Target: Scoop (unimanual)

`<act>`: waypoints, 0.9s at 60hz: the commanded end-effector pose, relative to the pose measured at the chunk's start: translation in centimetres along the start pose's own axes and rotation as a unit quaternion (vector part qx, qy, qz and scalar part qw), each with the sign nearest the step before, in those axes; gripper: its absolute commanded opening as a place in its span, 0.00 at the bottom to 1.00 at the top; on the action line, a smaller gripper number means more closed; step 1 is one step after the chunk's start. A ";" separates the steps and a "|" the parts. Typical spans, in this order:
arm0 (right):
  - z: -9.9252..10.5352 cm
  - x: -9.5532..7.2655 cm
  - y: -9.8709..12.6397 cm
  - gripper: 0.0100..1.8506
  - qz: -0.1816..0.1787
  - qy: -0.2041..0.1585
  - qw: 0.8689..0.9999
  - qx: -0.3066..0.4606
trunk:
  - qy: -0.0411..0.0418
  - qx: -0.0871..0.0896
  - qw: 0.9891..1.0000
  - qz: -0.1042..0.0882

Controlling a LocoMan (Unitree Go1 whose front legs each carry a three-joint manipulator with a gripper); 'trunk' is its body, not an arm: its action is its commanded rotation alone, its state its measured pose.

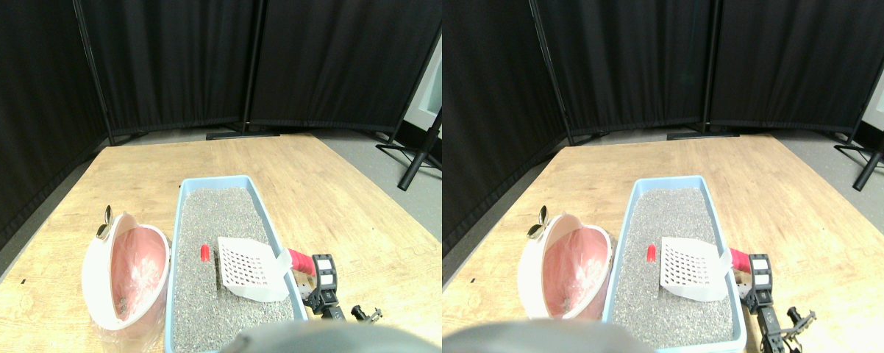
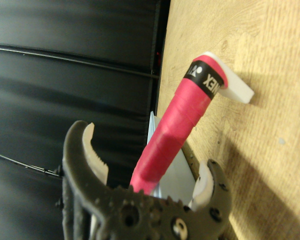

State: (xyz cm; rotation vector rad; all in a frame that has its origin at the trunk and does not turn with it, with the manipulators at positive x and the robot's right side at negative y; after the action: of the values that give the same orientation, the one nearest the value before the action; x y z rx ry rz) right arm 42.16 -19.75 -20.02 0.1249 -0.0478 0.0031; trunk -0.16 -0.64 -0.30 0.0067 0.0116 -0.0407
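Scoop is resting on litter beside red piece; right gripper is open around its pink handle. Next: close gripper on handle.

You are looking at a pale wooden floor panel carrying a blue litter tray filled with grey litter. A pink-lined white bin is standing just beside the tray, touching its side away from the gripper.
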 end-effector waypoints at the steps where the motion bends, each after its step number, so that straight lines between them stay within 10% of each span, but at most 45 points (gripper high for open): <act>1: 0.3 0.5 0.0 0.50 -0.010 -0.010 1.000 0.008 | 0.005 -0.015 1.000 0.002; 54: -0.8 3.5 -0.9 0.51 -0.043 0.024 0.998 0.048 | 0.002 -0.017 1.000 0.011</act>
State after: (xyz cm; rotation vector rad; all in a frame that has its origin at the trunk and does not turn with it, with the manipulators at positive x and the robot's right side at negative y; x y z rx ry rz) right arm 44.97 -20.64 -21.15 0.2148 0.0447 -0.0676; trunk -0.23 -0.68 -0.30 -0.0014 0.0100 -0.0383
